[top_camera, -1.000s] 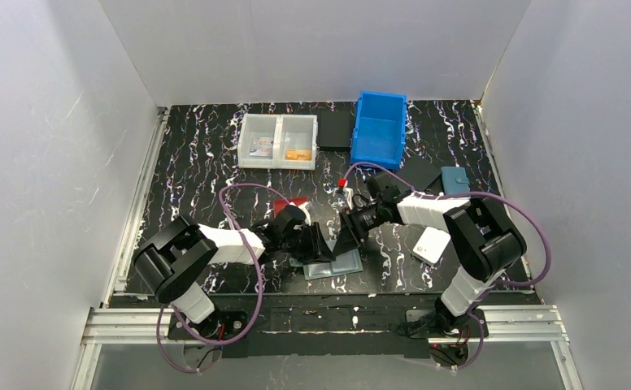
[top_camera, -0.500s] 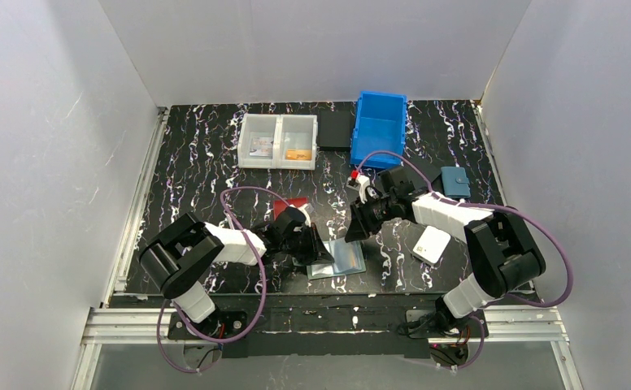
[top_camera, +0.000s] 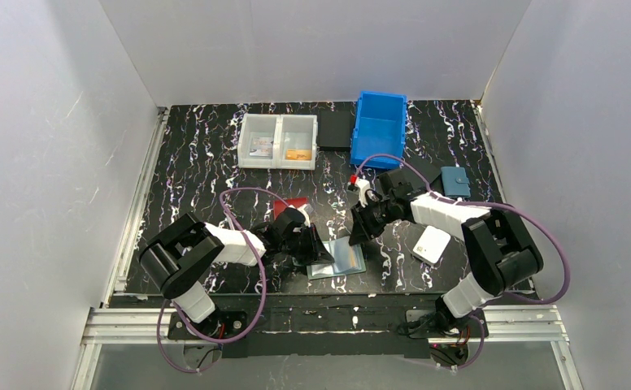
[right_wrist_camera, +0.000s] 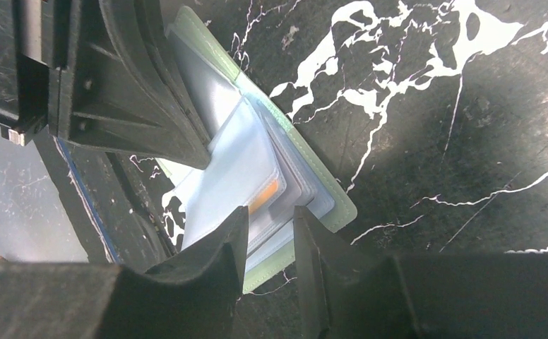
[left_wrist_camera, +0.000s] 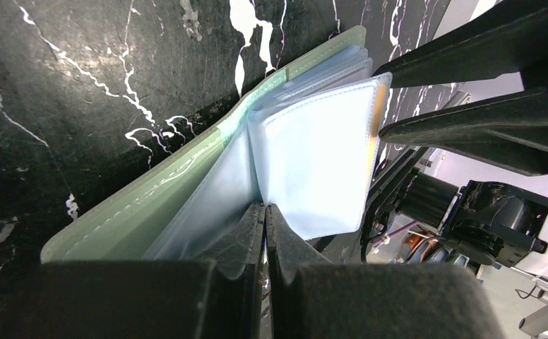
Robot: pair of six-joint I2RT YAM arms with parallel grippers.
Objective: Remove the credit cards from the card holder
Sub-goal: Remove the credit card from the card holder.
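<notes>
1. While it lies spread open on the black marbled table [top_camera: 198, 179], near the front edge and between the two arms, the sage-green card holder [top_camera: 341, 258] shows a fan of clear plastic sleeves facing up
2. At the holder's left side, the left gripper [left_wrist_camera: 264, 208] sits low, its fingers pressed together and pinching one clear sleeve close to the spine
3. Over the holder's far right corner, the right gripper [right_wrist_camera: 267, 215] has its fingers a narrow gap apart, with sleeve edges showing in that gap; whether the tips touch the sleeves cannot be told
4. Inside one sleeve sits an orange card [right_wrist_camera: 265, 195], its edge just beside the right gripper's fingertips; the other sleeves are too cloudy to read
5. A red wallet [top_camera: 292, 203] lies just behind the left gripper, and a white wallet [top_camera: 432, 244] lies to the right of the holder
6. Along the back stand a clear divided tray [top_camera: 278, 140], a black pad [top_camera: 335, 128] and a blue bin [top_camera: 379, 126]
</notes>
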